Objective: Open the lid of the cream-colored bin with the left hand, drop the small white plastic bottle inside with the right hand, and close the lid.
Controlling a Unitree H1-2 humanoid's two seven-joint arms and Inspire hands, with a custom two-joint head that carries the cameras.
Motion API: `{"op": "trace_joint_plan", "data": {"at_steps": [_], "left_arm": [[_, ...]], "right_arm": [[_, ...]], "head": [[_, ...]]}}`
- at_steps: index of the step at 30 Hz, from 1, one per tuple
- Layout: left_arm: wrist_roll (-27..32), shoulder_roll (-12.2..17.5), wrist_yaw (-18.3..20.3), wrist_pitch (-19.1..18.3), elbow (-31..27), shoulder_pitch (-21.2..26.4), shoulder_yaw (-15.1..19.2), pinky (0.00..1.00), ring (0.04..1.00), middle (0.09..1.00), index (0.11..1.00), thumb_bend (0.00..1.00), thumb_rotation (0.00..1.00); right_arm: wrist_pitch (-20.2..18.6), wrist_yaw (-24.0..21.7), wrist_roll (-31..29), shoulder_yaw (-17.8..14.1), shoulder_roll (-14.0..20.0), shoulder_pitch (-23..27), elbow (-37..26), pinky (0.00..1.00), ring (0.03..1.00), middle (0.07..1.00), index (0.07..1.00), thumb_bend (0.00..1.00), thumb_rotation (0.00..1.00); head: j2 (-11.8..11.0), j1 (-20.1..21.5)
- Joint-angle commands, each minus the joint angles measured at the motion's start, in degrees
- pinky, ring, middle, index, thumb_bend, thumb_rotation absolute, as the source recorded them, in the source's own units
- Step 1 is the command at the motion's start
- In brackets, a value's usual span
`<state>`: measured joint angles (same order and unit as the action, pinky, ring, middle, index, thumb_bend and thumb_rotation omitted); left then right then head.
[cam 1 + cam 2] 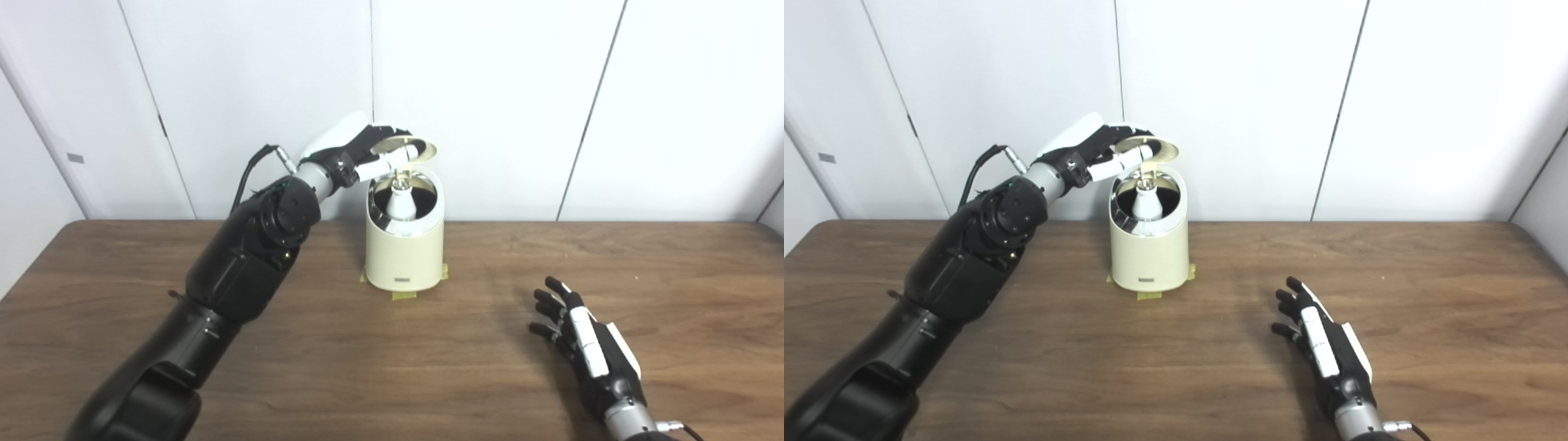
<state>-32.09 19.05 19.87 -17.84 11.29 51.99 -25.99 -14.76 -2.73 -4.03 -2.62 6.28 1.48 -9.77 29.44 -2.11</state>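
Bare table (392,367) all around my right hand (582,343), fingers spread, empty, my left hand (361,153) gripped the raised lid (411,149), white bottle (401,202) upright inside the cream bin (404,257).

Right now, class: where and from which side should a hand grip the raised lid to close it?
Grip the lid at its free left edge, from the left, where the left hand holds it. It tilts up above the cream-colored bin, apparently hinged at the back, so that edge can swing down.

Glossy black arms; each robot hand (588,349) black with white panels (thin cables at wrists).
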Motion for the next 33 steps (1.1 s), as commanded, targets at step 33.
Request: {"op": "trace_joint_plan", "data": {"at_steps": [33], "left_arm": [[-28.0,3.06,8.54,9.11,-5.85,0.75,-4.96,0.87,0.811,0.79,0.764,0.59,0.98]], "right_arm": [[-1.57,-0.27,-0.52,-0.55,0.84,0.55,-2.06,0.8,0.844,0.81,0.869,0.57,0.87]], "head": [[2.87,0.68]]}}
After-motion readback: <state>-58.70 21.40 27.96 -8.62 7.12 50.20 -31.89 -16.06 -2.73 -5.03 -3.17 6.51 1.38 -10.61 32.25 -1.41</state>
